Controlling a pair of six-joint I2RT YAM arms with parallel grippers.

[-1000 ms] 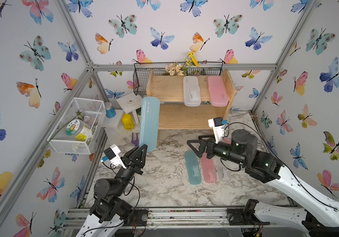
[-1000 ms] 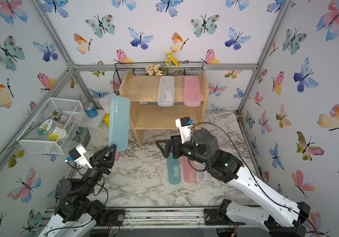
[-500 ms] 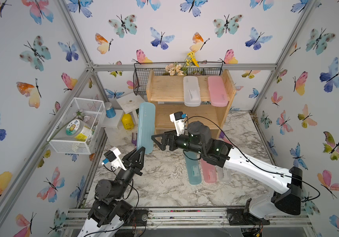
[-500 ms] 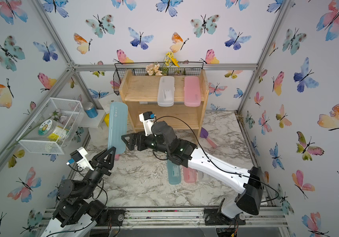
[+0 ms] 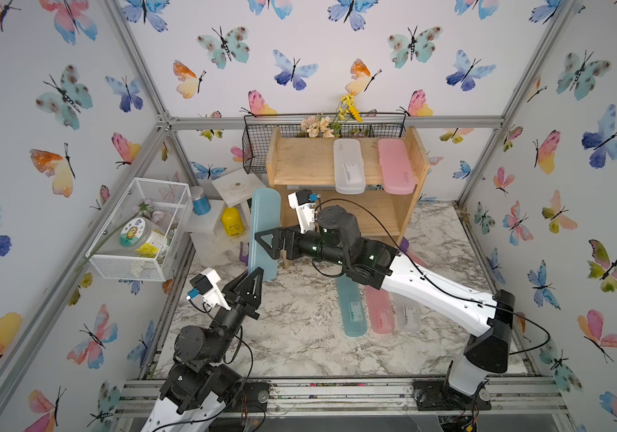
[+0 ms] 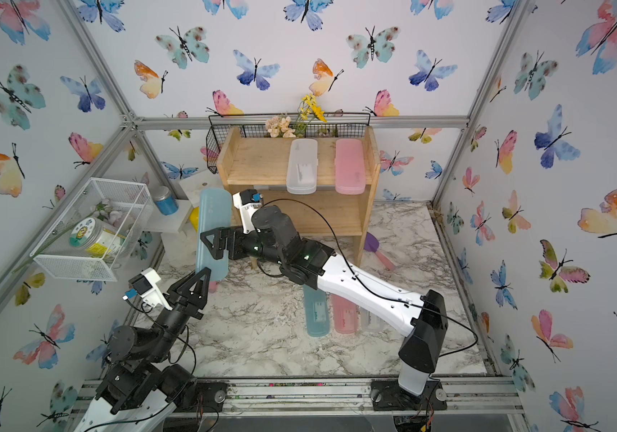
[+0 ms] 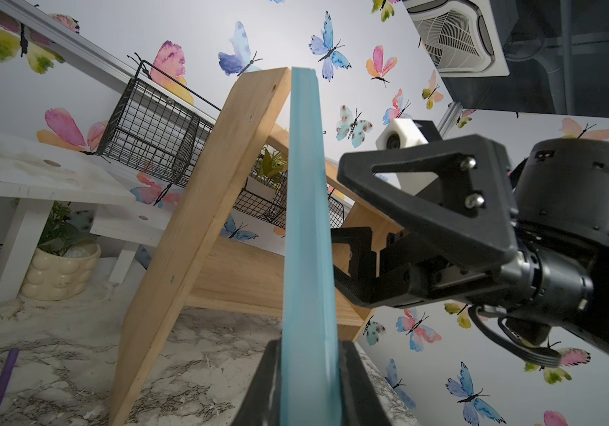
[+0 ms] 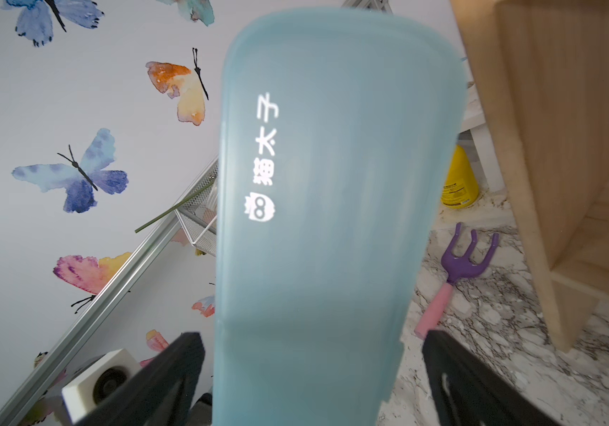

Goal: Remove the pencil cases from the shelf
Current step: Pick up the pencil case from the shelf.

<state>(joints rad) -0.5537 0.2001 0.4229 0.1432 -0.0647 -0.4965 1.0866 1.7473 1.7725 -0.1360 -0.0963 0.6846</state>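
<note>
One teal pencil case [image 5: 264,224] stands vertical, foot clamped by the left gripper [image 5: 256,275]; right gripper [image 5: 266,245] (spread wide, empty) faces its middle.

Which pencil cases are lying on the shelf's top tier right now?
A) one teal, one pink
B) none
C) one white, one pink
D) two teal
C: in both top views a white case and a pink case lie side by side on the top tier of the shelf, while the teal case stands upright off the shelf in the left gripper.
</note>
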